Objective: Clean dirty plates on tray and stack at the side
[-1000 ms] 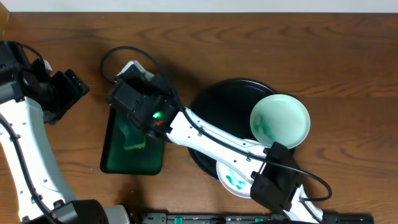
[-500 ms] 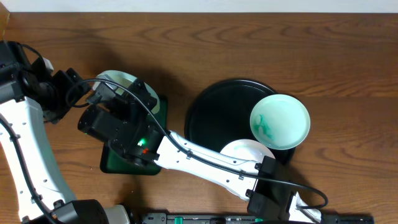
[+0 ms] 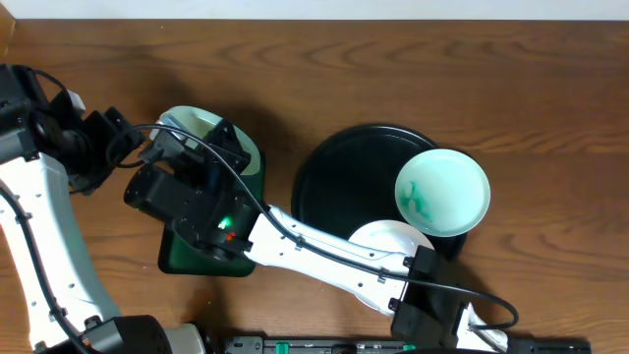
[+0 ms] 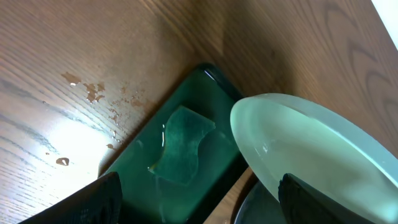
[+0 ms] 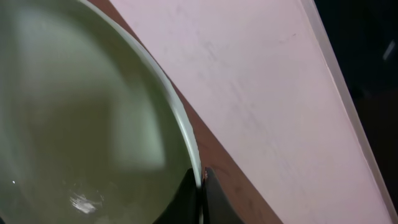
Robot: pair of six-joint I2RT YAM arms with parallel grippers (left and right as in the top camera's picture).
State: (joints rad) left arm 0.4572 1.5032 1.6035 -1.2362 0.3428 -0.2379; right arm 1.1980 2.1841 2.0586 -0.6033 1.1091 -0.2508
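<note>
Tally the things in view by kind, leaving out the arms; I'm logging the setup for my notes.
Plates: 3
Black tray: 1
Green tray: 1
Sponge: 1
Total: 6

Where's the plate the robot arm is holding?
Overhead, the held plate is left of the black tray, pinched at its rim by the right gripper above the far end of the green tray.

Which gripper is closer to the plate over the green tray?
Right. The right gripper is shut on the rim of the plate; the left gripper stands open beside it, apparently apart.
</note>
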